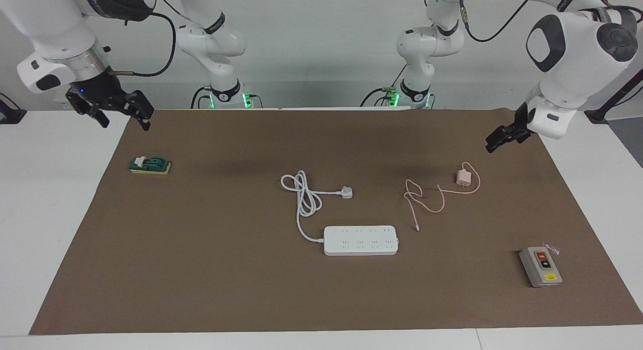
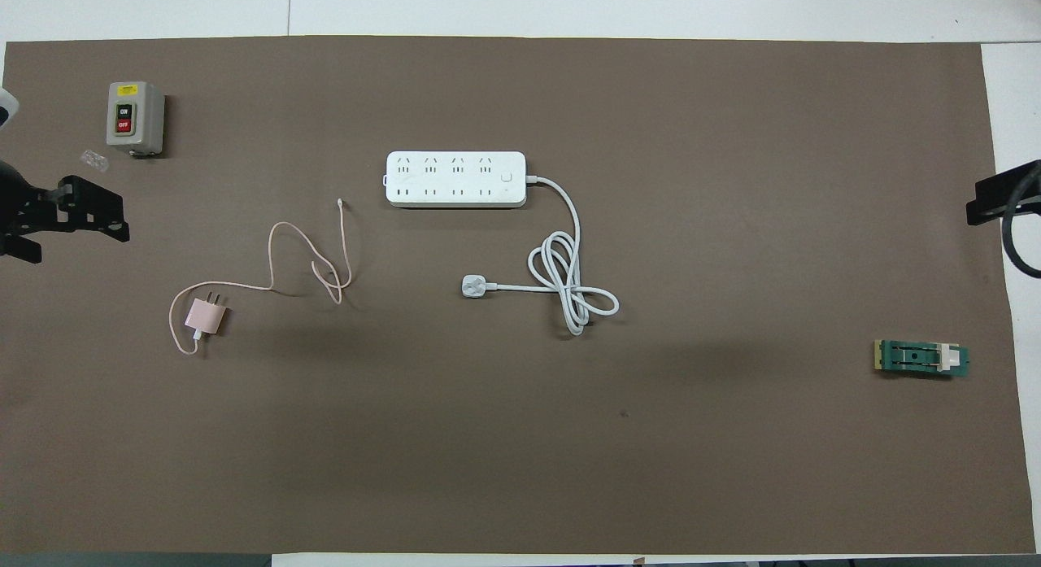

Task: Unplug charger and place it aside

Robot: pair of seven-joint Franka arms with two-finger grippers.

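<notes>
The pale pink charger (image 1: 462,178) lies on the brown mat, apart from the white power strip (image 1: 360,240), nearer to the robots and toward the left arm's end. Its thin pink cable (image 1: 427,199) loops loosely between the two. The overhead view shows the charger (image 2: 203,316) with its prongs bare, the cable (image 2: 309,258), and the strip (image 2: 455,179) with every socket free. My left gripper (image 1: 495,141) hangs in the air over the mat's edge at the left arm's end, holding nothing; it also shows in the overhead view (image 2: 81,217). My right gripper (image 1: 123,111) is open and empty, raised over the mat's corner at the right arm's end.
The strip's thick white cord ends in a white three-pin plug (image 1: 346,192) lying loose on the mat. A grey on/off switch box (image 1: 540,266) stands at the left arm's end. A green and white knife switch (image 1: 149,165) lies at the right arm's end.
</notes>
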